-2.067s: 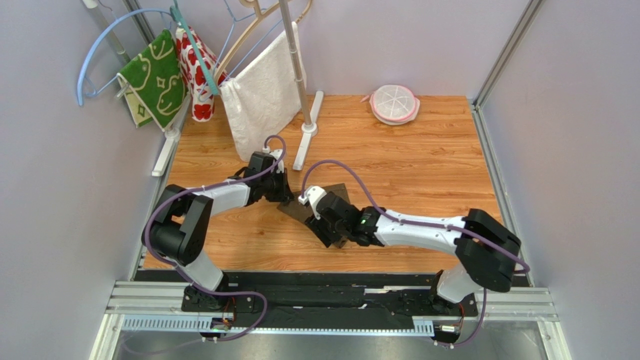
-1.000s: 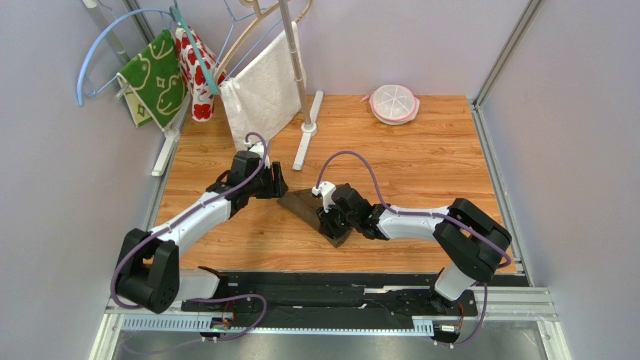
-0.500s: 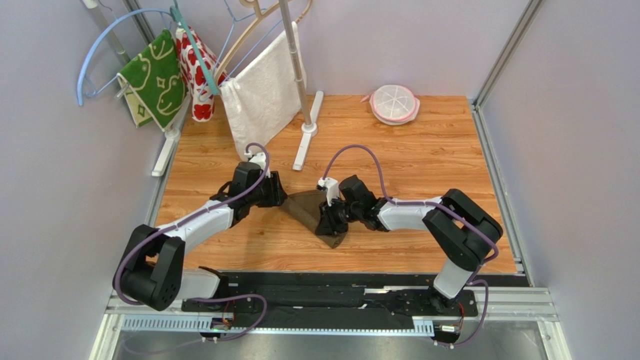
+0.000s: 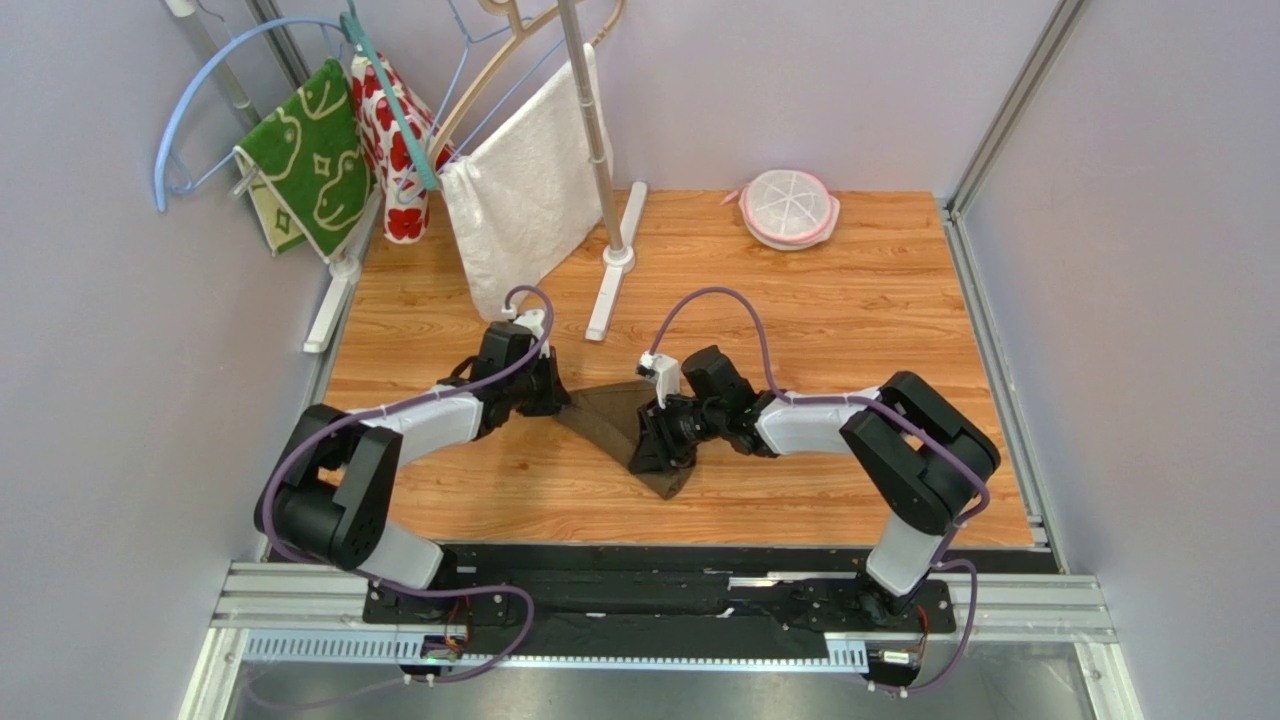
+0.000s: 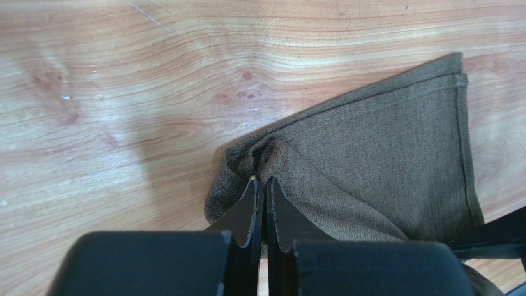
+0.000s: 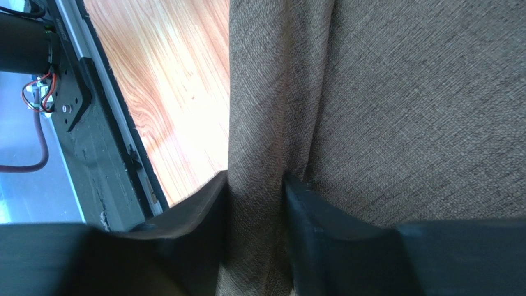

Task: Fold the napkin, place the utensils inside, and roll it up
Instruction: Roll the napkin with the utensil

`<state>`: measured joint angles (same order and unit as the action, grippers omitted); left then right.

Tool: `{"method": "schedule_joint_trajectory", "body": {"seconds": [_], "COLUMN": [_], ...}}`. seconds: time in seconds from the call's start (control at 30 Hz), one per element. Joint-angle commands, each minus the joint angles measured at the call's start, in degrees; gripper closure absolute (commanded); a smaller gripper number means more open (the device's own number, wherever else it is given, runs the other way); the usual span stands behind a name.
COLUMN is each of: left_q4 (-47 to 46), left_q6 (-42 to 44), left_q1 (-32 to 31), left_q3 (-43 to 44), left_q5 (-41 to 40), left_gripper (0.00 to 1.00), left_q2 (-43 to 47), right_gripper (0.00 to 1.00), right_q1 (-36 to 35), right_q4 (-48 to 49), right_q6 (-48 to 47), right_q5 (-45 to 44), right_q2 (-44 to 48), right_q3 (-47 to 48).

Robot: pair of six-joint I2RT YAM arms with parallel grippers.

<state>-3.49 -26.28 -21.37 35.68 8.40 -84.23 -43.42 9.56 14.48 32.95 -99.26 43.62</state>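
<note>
- We find the napkin (image 4: pixel 609 420) folded into a rough triangle on the worktop (image 4: pixel 842 345), near its middle, between the two arms.
- The left end effector (image 4: pixel 553 399) sits at the napkin's left corner. In the left wrist view its fingers (image 5: pixel 247 213) are pressed together and the cloth puckers at their tips. We read it as clamped on the napkin's edge.
- The right end effector (image 4: pixel 658 444) is low over the napkin's near right part. In the right wrist view its fingers (image 6: pixel 200 209) stand apart, with a raised ridge of napkin between them touching both.
- Beyond the left pinch, the napkin lies flat on the wood.
</note>
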Motion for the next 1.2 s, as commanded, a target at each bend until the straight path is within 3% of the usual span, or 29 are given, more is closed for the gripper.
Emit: {"method": "schedule_joint_trajectory", "body": {"seconds": [0.0, 0.3, 0.47, 0.73, 1.0, 1.17], "left_q4": [3.3, 6.8, 7.8, 8.7, 9.5, 9.6], "left_q6": [1.4, 2.7, 2.9, 3.3, 3.4, 3.7], "left_q1": [-0.3, -0.3, -0.3, -0.3, -0.3, -0.3], "left_q3": [4.1, 7.7, 8.9, 9.8, 10.3, 10.6], "left_q5": [1.1, 3.9, 4.6, 5.0, 5.0, 5.2], "left_gripper": [1.0, 1.0, 1.0, 1.0, 1.0, 1.0], "left_q2": [-3.9, -8.9, -10.1, -11.0, -11.0, -11.0], "right_gripper": [0.5, 0.44, 0.44, 0.44, 0.46, 0.55], "right_q1": [-0.5, -1.8, -9.7, -19.5, -21.2, -21.1], "right_q4": [-13.0, -25.7, -26.0, -19.9, -18.2, -18.0], "right_q6": [-1.1, -5.6, -8.9, -14.3, -17.6, -17.6], "right_q5": [-3.4, -16.7, -29.5, -45.7, -48.6, -48.5], "right_q2": [1.0, 14.2, 17.5, 11.2, 5.3, 2.5], "right_q3": [-0.6, 6.6, 8.9, 11.3, 14.3, 14.5]}}
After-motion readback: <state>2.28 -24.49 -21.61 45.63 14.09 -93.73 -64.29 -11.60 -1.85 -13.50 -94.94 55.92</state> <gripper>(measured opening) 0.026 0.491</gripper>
